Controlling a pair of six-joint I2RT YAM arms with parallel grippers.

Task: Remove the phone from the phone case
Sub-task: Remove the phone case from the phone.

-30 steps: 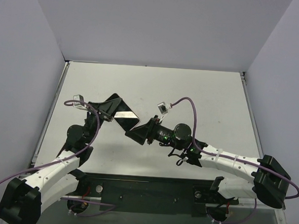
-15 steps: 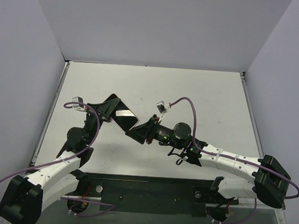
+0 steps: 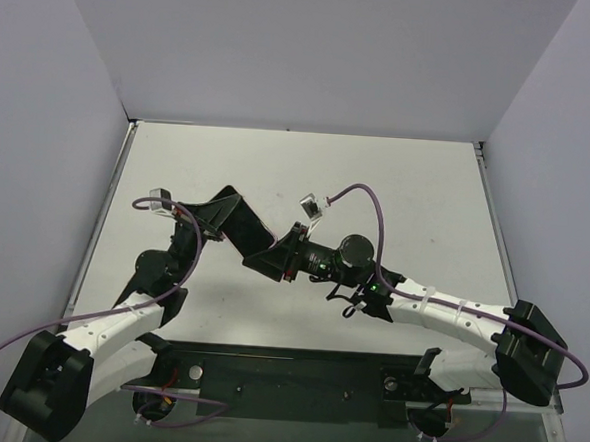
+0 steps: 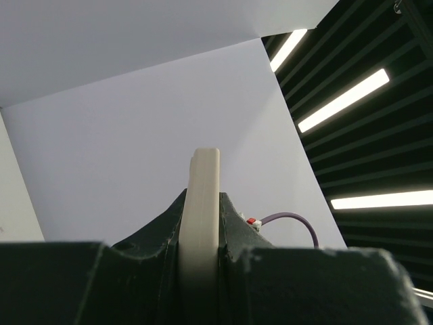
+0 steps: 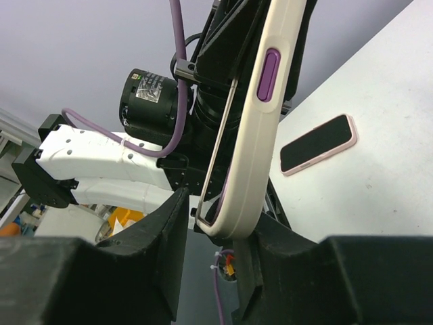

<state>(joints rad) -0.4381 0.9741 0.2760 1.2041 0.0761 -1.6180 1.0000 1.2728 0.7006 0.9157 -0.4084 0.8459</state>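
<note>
Cream phone case (image 5: pixel 252 156): held in the air above the table (image 3: pixel 407 188), spanning the gap between the two grippers, with a purple side button facing the right wrist camera.
Phone (image 3: pixel 237 219): a dark slab seated in the case, tilted with its far end higher. The right wrist view shows a thin dark edge running along the case's side, and it may be starting to lift out of the lip.
Left gripper (image 3: pixel 213 219): clamped on the far end of the case, with the cream edge pinched upright between its dark fingers (image 4: pixel 152 254).
Right gripper (image 5: pixel 223 223): closing around the near corner of the case, one jaw on each face.
Step in hand: by my reading, the peel itself, with one end anchored while the other end is worked loose. The phone is not yet free.
Next move calls for: bending the case rim back off the corner while the other arm holds firm. The pull should stay along the case's length so the phone slides out, not twists.
Arm pose: both forearms reach inward and meet mid-table, wrists raised and elbows low near the bases.
</note>
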